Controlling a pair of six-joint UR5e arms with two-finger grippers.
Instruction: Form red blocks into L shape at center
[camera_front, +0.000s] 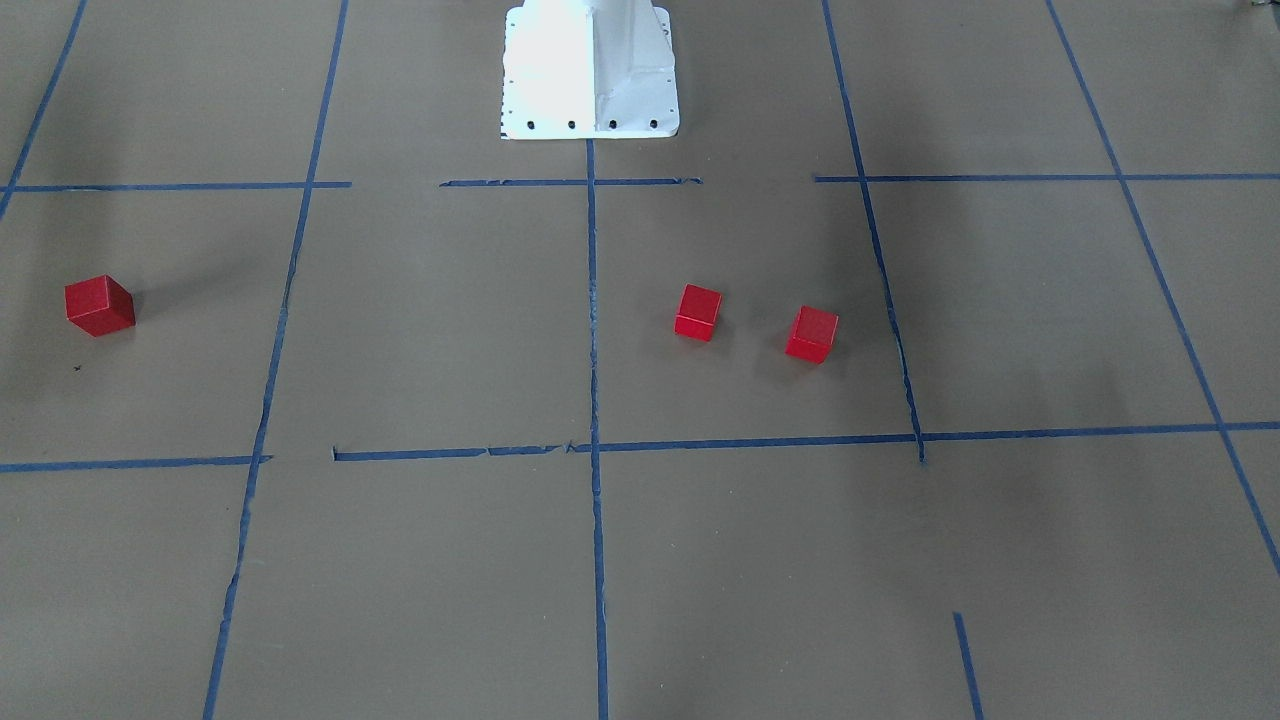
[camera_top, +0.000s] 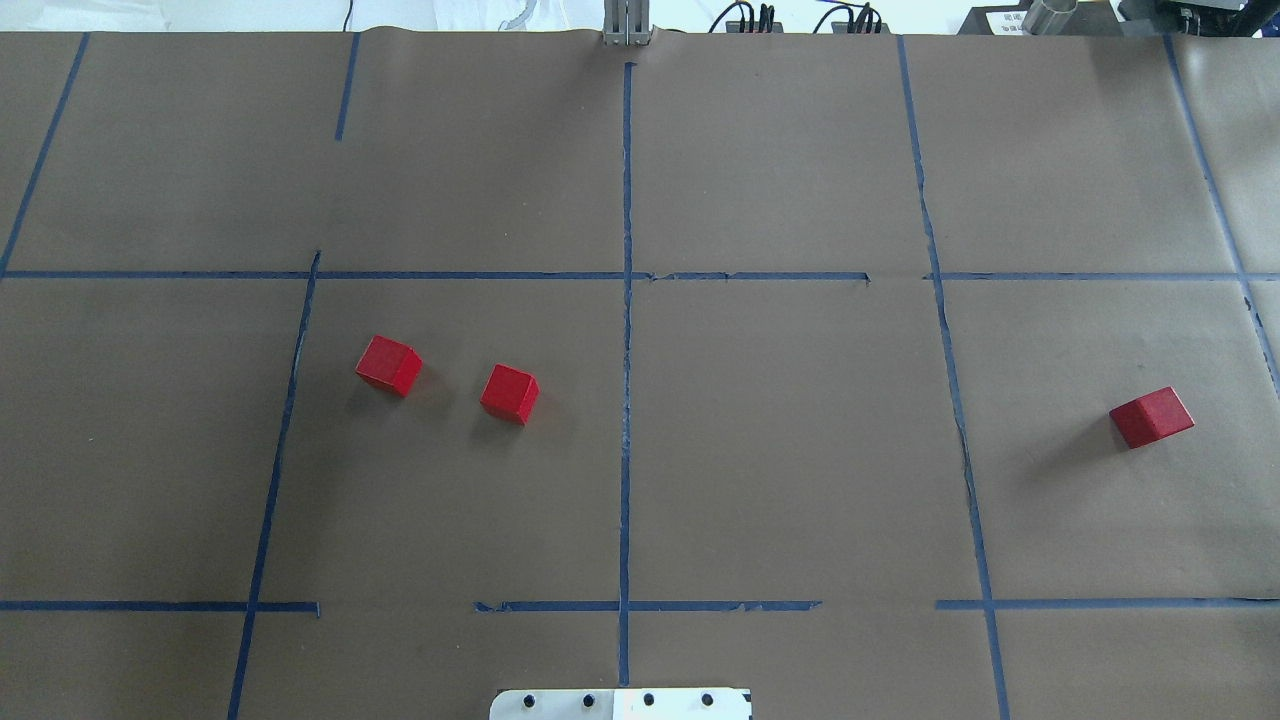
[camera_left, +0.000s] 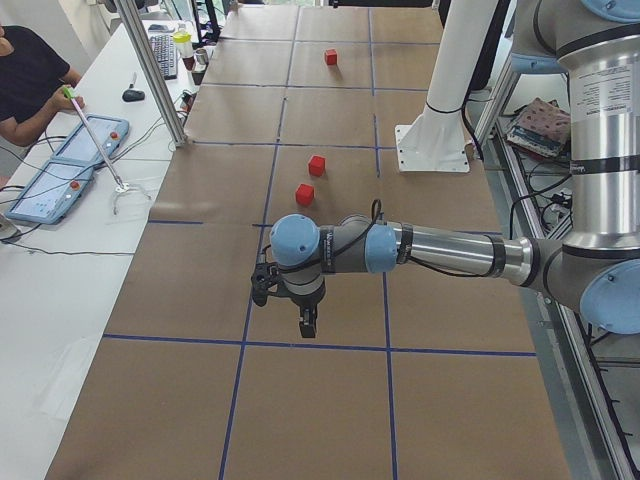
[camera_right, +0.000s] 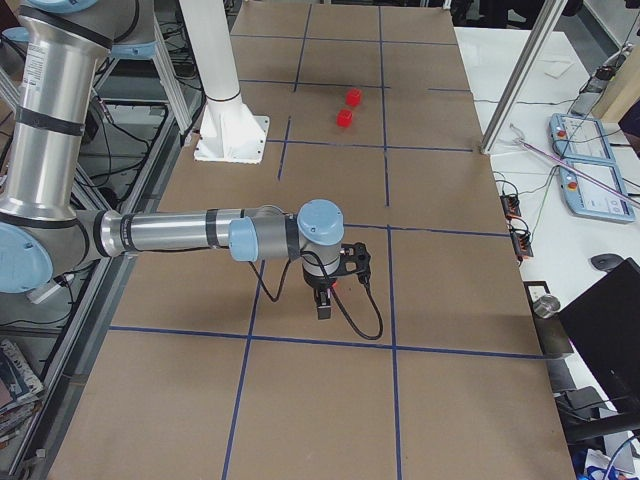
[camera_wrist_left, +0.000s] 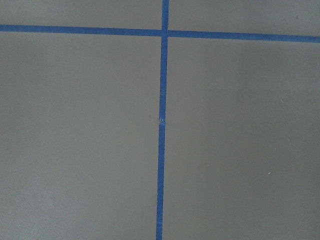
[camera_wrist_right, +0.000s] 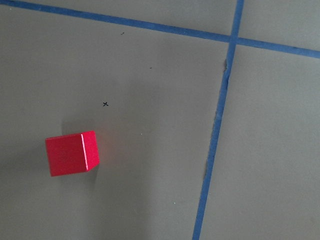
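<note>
Three red blocks lie on the brown paper. Two sit close together left of the middle tape line (camera_top: 626, 400), one block (camera_top: 389, 365) farther out and the other (camera_top: 509, 393) nearer the line. The third block (camera_top: 1152, 416) lies far right, also in the right wrist view (camera_wrist_right: 72, 153). My left gripper (camera_left: 300, 325) hangs over a tape line, away from the pair (camera_left: 305, 194). My right gripper (camera_right: 325, 305) hovers beside the third block. I cannot tell whether either is open or shut. The left wrist view shows only tape and paper.
The white base (camera_top: 620, 703) stands at the near edge on the middle line. A side table with tablets (camera_left: 60, 180), a metal post (camera_left: 160, 70) and an operator runs along the far side of the table. Blue tape grid lines cross the paper.
</note>
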